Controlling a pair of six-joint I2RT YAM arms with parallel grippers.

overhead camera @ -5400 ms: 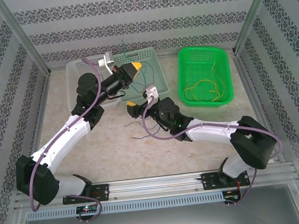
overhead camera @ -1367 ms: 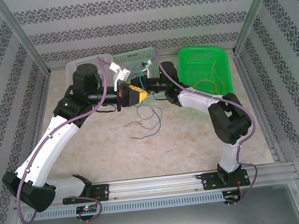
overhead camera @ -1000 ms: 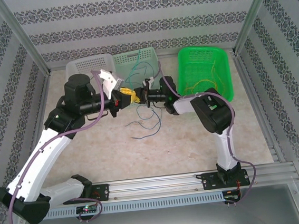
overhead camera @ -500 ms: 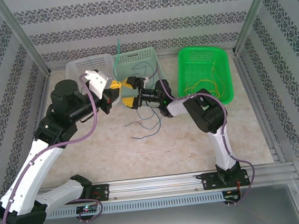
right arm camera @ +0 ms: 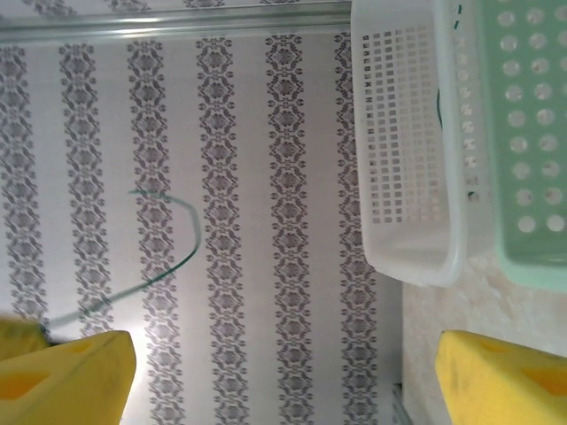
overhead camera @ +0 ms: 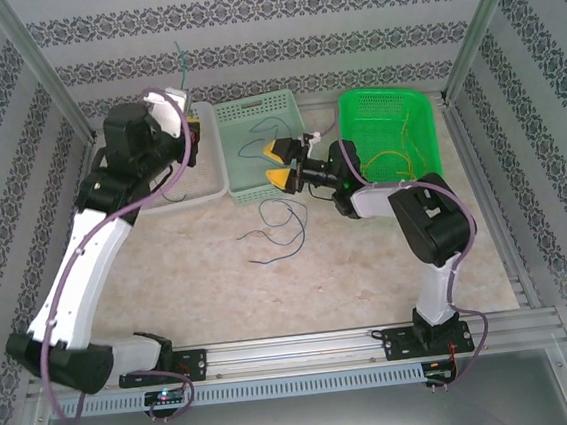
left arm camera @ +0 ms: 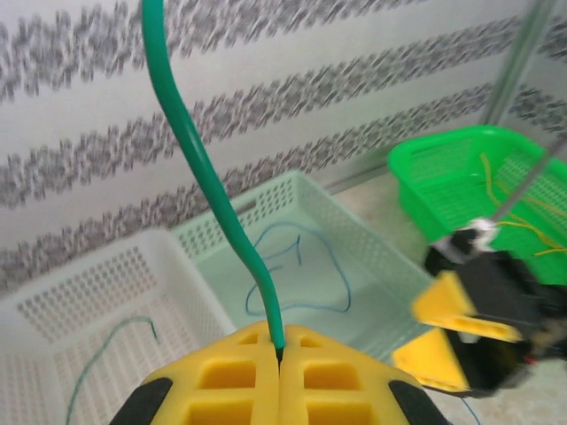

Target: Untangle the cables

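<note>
Starting at the left side, the left tool (left arm camera: 280, 359) has its yellow pads squeezed flat together on the green cable (left arm camera: 213, 195). It's lifted above the white basket (overhead camera: 197, 199), and the strand stands up out of the pinch in a lazy curve. Can't see how much of it hangs below the pads. A wire that thin holding itself up tells me it's nearly weightless with a bit of springy memory, so I'd expect it to whip and curl rather than drape. There's also a green strand (left arm camera: 115, 341) lying inside the white basket. Next over, the pale green basket (overhead camera: 254, 110) has a blue cable (overhead camera: 266, 134) looped loosely on its floor. Over the front right part of that basket hovers the right tool (overhead camera: 279, 164), jaws spread wide with nothing between them. In front of it, a few blue strands (overhead camera: 283, 223) sprawl over each other on the worktop (overhead camera: 222, 299), and that looks like what's left to sort. Honestly these look slick and skinny enough to squirt out of a lazy pinch, so I'd grab square across the pads, near a free end or on a raised bit of loop. I'd stay off the spots where they cross, and pull slowly so a snag doesn't drag the neighbour along. Far right, the bright green basket (overhead camera: 383, 94) holds the yellow cables (overhead camera: 399, 161), curled up loosely in a heap.
</note>
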